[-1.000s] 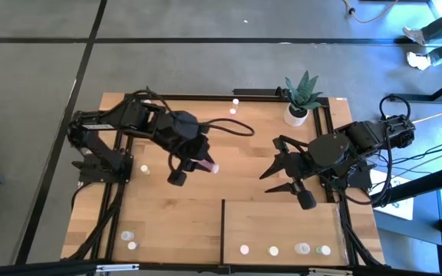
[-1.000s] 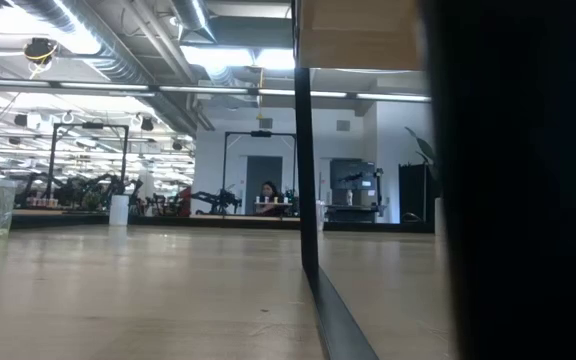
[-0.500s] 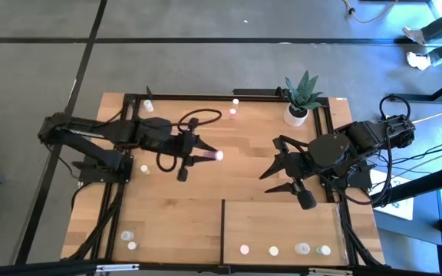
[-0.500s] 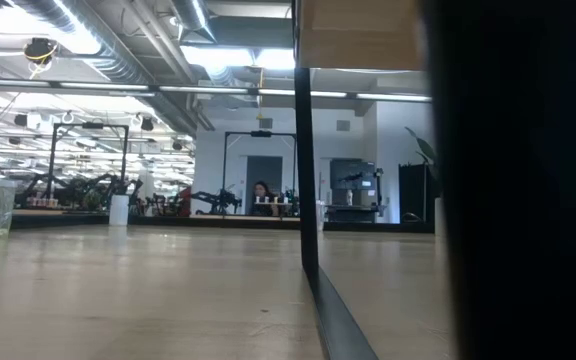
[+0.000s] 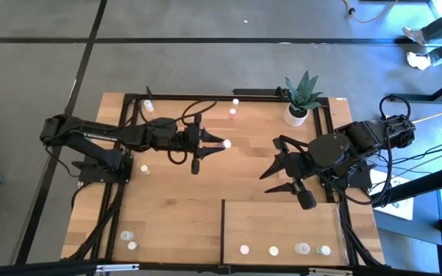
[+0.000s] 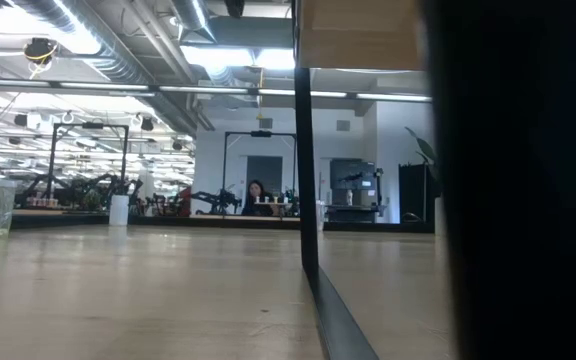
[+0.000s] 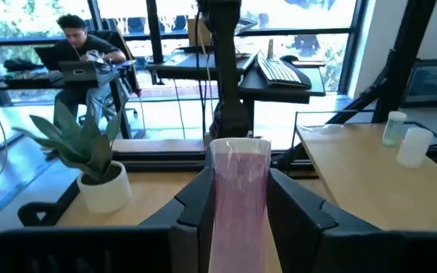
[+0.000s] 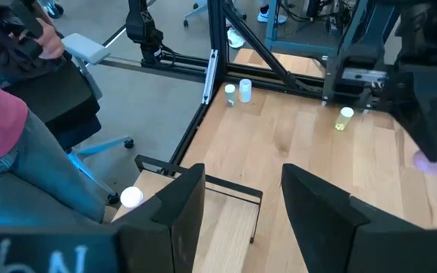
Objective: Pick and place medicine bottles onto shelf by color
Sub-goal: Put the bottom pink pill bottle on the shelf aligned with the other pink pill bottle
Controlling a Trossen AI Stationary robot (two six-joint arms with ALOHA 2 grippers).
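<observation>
A: What sits on the shelf point(image 5: 282, 222) at the near edge of the desk point(image 5: 167, 199)?

B: Four little bottles point(image 5: 273, 250) in a row. Two more bottles stand at the near left corner of the desk.

A: What is the right gripper point(image 5: 288, 175) doing?

B: It hangs just past the shelf. Its jaws are spread apart and they hold nothing.

A: And the left gripper point(image 5: 210, 146)?

B: It is out over the middle of the desk. Its jaws squeeze a pink bottle point(image 7: 238, 199), one on each side. The bottle is up off the desk.

A: What is far back?

B: A plant point(image 5: 301, 96) in a white pot, and three more bottles near the back edge.
</observation>
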